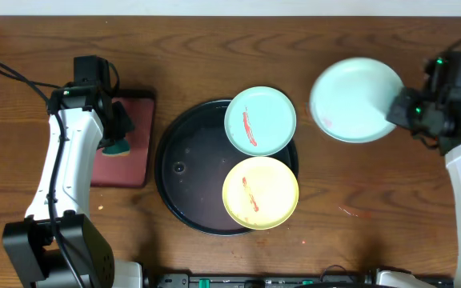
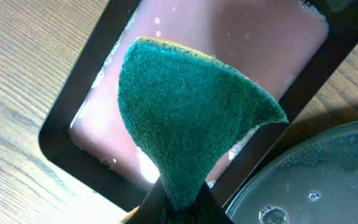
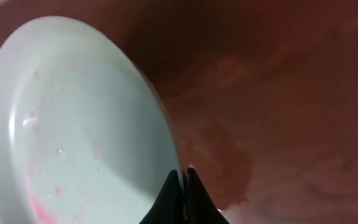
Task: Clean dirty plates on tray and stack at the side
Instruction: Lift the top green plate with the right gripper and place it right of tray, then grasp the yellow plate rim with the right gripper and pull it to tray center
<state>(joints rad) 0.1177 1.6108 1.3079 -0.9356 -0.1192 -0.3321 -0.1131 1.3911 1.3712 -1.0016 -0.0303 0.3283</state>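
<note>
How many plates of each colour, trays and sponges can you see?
Mint-green plates: 2
Yellow plates: 1
Trays: 2 (black round, dark red rectangular)
Sponges: 1
Total: 6 things

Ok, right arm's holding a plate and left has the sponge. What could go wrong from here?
The right end effector pinches the wet mint-green plate only by its edge, so it could slip. The other mint-green plate overhangs the rim of the black tray and might tip under the sponge.
</note>
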